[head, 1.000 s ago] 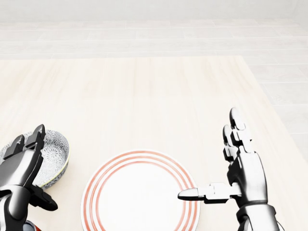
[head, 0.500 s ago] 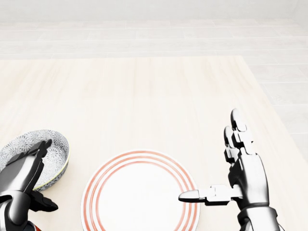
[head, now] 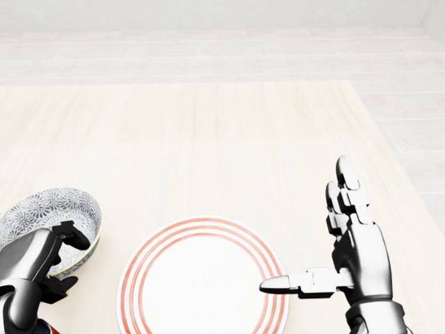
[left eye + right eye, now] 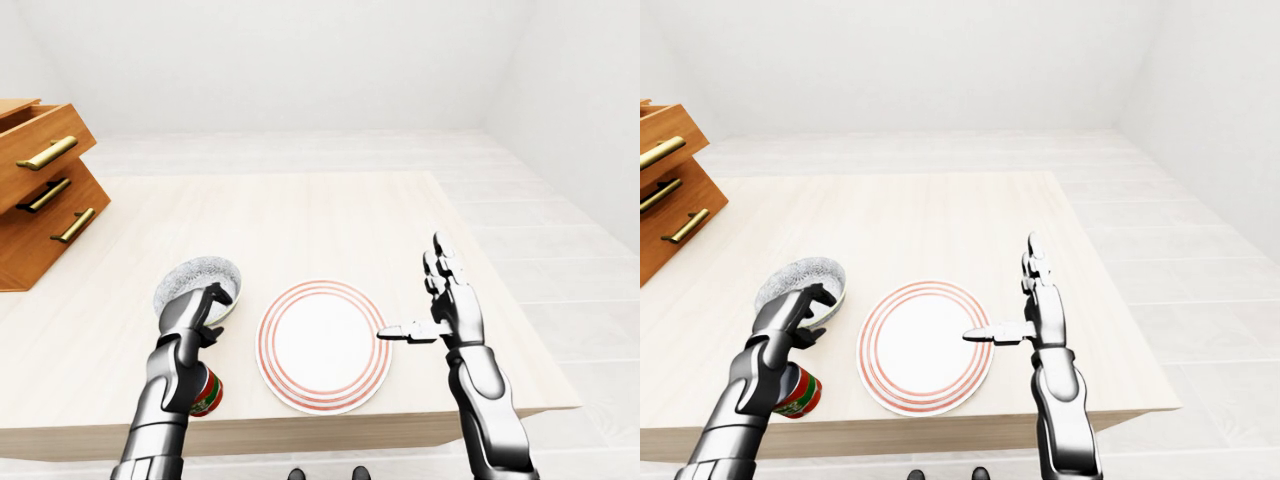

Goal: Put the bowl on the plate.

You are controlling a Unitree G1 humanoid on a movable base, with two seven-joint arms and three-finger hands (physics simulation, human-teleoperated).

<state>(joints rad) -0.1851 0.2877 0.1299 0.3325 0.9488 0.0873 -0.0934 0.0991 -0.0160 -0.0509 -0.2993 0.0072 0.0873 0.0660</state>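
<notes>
A grey patterned bowl sits on the table at the left of the head view, apart from the plate. My left hand grips its near rim, fingers curled inside and thumb outside against the wall. The white plate with red rings lies flat at bottom centre, nothing on it. To the right of the plate my right hand stands open, fingers pointing up. Its thumb reaches left over the plate's right edge and holds nothing.
A red can stands by the table's near edge, under my left forearm. A wooden chest of drawers with brass handles stands on the table's far left. The light wooden table ends just right of my right arm.
My left hand's fingers, straight a second ago, have lowered and curled over the bowl's near rim. The bowl has hardly moved. The right hand and plate are unchanged.
</notes>
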